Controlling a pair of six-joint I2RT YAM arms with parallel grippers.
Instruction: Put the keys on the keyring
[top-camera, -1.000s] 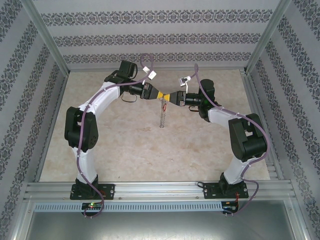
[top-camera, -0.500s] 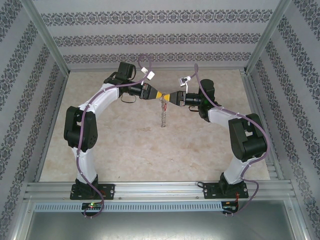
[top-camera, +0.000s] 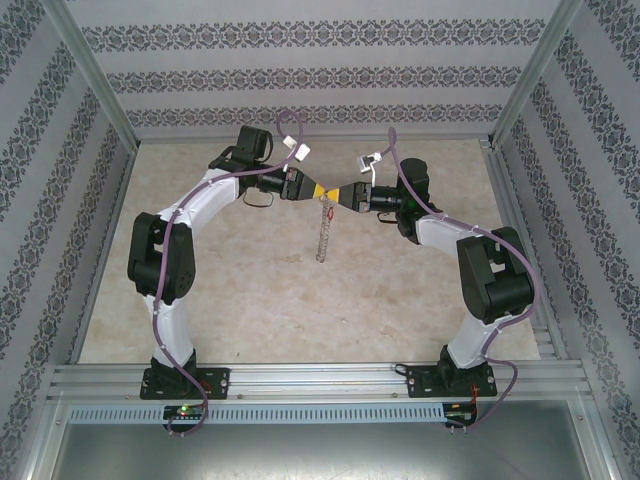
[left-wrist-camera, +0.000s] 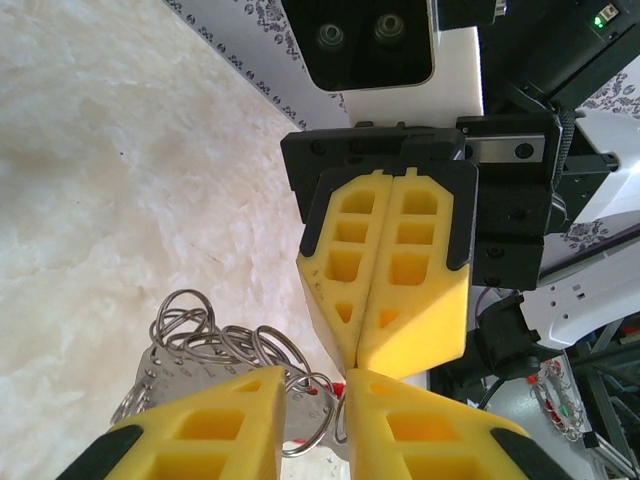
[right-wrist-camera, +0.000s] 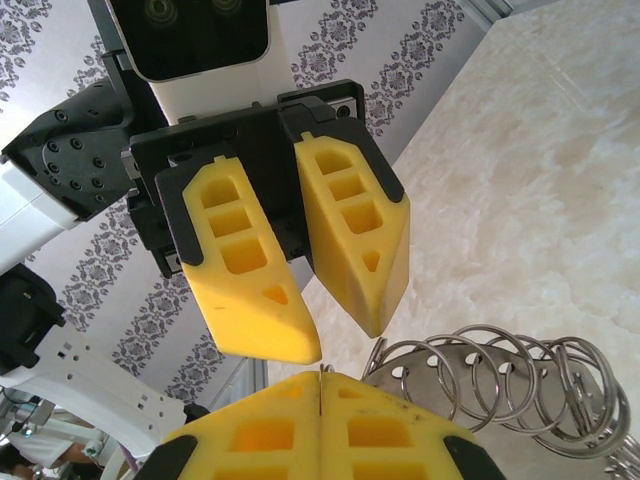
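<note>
As the keyring hung below, the right tool was pressed together, the left tool narrowly apart (hold unclear); threading looked undone.

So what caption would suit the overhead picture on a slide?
Left tool and right tool meet tip to tip over the table, the grey keyring dangling below them.

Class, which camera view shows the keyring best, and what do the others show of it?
The right wrist view: the keyring is close and sharp, its overlapping metal rings easy to tell apart. The top external view shows the keyring whole but tiny, dangling; the left wrist view hides part of it.
</note>
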